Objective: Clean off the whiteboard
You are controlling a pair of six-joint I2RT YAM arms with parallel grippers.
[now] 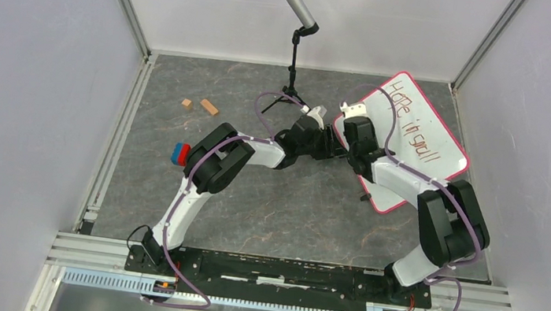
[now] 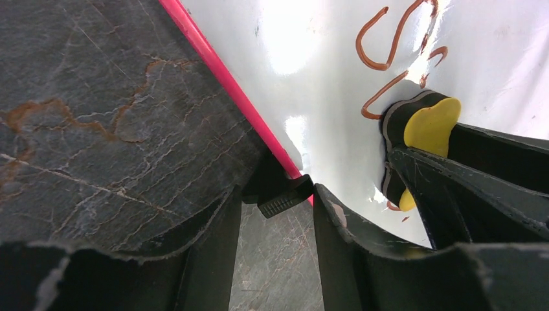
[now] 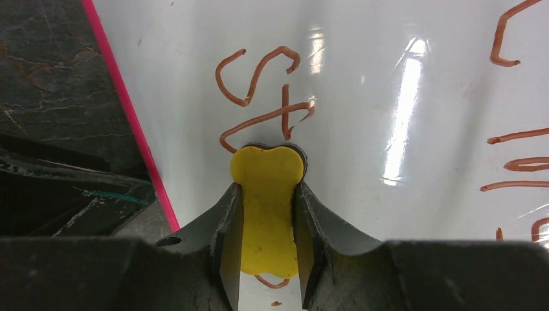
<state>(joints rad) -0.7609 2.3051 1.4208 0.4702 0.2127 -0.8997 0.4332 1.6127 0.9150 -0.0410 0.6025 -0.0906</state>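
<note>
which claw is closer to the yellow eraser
Right. The right claw holds the eraser against the board, just under the writing. The left claw grips the board's black foot at the rim, beside the eraser but apart.

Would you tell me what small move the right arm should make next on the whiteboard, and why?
Probably slide the yellow eraser forward, pressed flat, across the brown "St" strokes. The right tool is shut on it, its head sits on the whiteboard at the edge of those letters, and the left tool appears to clamp the board's corner foot.
</note>
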